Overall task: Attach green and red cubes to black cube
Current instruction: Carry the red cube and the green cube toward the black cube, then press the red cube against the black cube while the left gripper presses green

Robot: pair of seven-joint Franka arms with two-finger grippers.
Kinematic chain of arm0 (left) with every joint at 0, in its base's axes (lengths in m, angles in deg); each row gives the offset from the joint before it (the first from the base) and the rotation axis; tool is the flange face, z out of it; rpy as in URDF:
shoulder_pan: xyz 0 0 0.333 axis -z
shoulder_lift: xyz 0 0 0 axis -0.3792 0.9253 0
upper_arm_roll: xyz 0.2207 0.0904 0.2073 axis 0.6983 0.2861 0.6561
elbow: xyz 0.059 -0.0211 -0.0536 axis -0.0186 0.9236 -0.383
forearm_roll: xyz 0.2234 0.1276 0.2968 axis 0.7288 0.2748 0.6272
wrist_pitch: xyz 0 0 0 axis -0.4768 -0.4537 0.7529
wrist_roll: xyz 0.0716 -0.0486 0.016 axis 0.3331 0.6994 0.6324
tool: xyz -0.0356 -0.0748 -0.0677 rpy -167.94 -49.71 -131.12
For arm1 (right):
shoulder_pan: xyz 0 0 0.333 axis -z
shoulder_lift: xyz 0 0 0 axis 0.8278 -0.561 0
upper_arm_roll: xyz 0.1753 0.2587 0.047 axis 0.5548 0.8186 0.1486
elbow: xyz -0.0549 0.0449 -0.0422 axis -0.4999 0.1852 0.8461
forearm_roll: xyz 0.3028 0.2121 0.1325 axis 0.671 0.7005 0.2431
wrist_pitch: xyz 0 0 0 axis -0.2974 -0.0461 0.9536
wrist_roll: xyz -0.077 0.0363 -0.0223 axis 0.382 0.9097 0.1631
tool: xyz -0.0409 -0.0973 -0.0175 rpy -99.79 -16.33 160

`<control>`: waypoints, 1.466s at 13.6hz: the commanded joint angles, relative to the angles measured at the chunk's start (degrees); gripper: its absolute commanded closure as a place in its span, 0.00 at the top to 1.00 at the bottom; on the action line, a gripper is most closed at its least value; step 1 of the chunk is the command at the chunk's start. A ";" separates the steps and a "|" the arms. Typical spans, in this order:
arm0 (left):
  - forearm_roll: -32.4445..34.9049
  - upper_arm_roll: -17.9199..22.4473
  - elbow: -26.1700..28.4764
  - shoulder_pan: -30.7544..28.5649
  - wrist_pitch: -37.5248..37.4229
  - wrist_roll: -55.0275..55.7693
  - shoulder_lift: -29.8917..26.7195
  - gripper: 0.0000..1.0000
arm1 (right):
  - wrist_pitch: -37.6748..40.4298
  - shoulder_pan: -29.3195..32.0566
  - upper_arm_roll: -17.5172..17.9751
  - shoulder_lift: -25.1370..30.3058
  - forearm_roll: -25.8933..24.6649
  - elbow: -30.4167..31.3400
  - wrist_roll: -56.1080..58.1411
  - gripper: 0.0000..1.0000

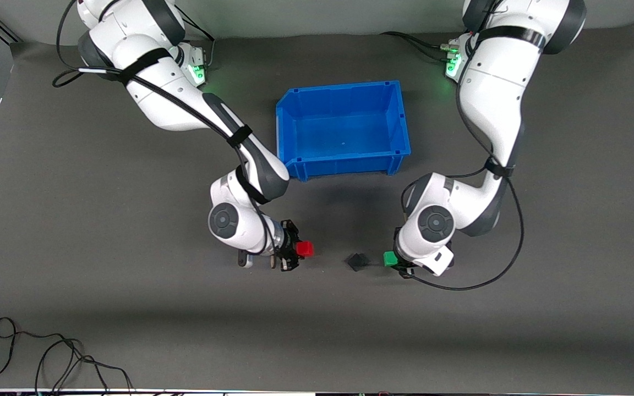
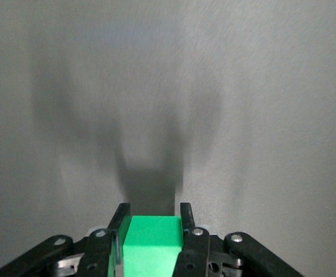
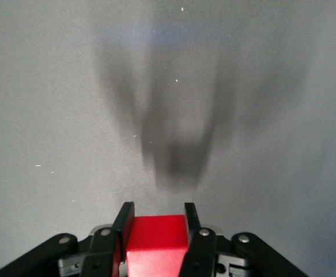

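The black cube [image 1: 357, 261] lies on the grey mat between the two grippers, turned corner-on. My left gripper [image 1: 391, 259] is shut on the green cube [image 1: 389, 258], held beside the black cube toward the left arm's end. In the left wrist view the green cube [image 2: 150, 242] sits between both fingers above bare mat. My right gripper [image 1: 300, 250] is shut on the red cube [image 1: 305, 249], a short gap from the black cube toward the right arm's end. In the right wrist view the red cube [image 3: 156, 239] sits between both fingers. The black cube shows in neither wrist view.
An open blue bin [image 1: 344, 159] stands on the mat farther from the front camera than the cubes, with nothing in it. Loose black cables [image 1: 47, 357] lie at the mat's near edge toward the right arm's end.
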 commanded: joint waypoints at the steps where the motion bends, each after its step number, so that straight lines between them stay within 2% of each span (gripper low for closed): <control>1: -0.67 0.89 -2.16 1.16 0.28 4.68 1.79 0.00 | -0.34 -1.29 -0.70 -3.91 -1.73 -5.16 -2.96 0.00; 9: -1.11 -1.05 -3.39 1.51 0.11 13.21 1.97 0.00 | -0.96 -2.08 -1.22 -4.18 -2.78 -5.77 -3.23 0.00; 16: -1.90 -2.19 -3.39 1.51 -0.51 17.09 2.50 0.00 | -1.05 -2.08 -1.92 -7.78 -3.75 -11.04 -4.55 0.00; 20: -1.90 -2.63 -3.57 2.30 0.02 18.84 3.20 0.00 | -1.14 -1.46 -1.93 -8.31 -3.75 -11.66 -3.14 0.00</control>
